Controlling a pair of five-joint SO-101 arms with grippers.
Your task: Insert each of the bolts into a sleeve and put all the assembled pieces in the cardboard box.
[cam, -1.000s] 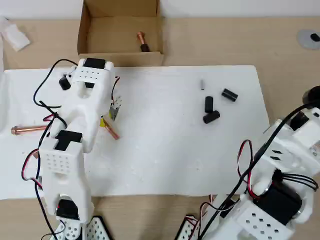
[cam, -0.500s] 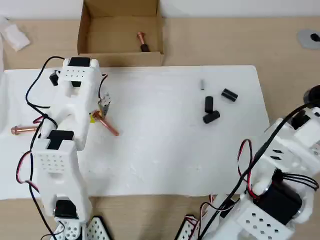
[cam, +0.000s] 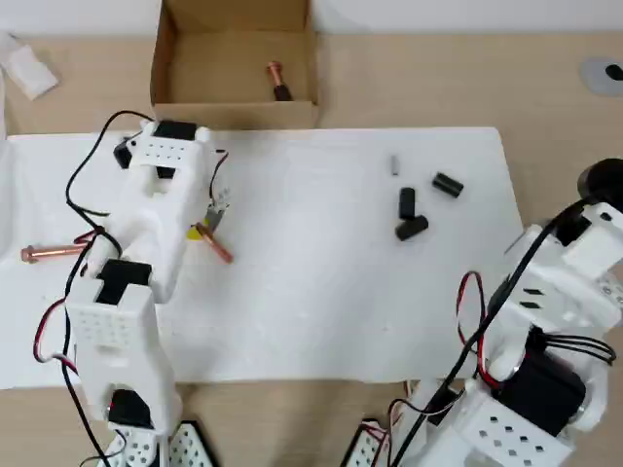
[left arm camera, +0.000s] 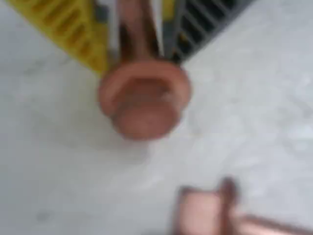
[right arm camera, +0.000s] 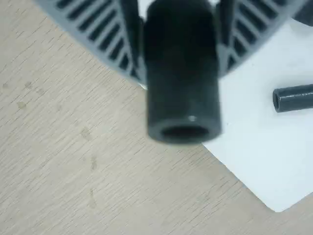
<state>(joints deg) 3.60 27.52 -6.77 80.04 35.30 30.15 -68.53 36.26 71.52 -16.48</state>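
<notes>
1. Far left on the white foam sheet that covers most of your wooden worktop, there's a loose copper-coloured metal bolt. It's lying flat just beside the left arm.
2. Your left pincer is clamped on a second copper bolt. In the left wrist view there's a yellow finger on one side of the shank and a grey one on the other, with the bolt's head facing the camera. From the high view the bolt sticks out of the pincer at a slant, low over the sheet. Can't tell if its tip is touching the foam.
3. The open brown cardboard box sits right at the sheet's far edge. It's got one assembled piece in it, a copper bolt with a black sleeve on one end, lying near the right-hand wall.
4. Three short black plastic sleeves are lying on the right part of the sheet, close together but not touching. A tiny grey pin sits just beyond them.
5. Your right pincer is gripping a fourth black sleeve, with its open bore facing the wrist camera. It's hanging over bare wood right at the edge of the sheet, past the sheet's right side in the high view.
</notes>
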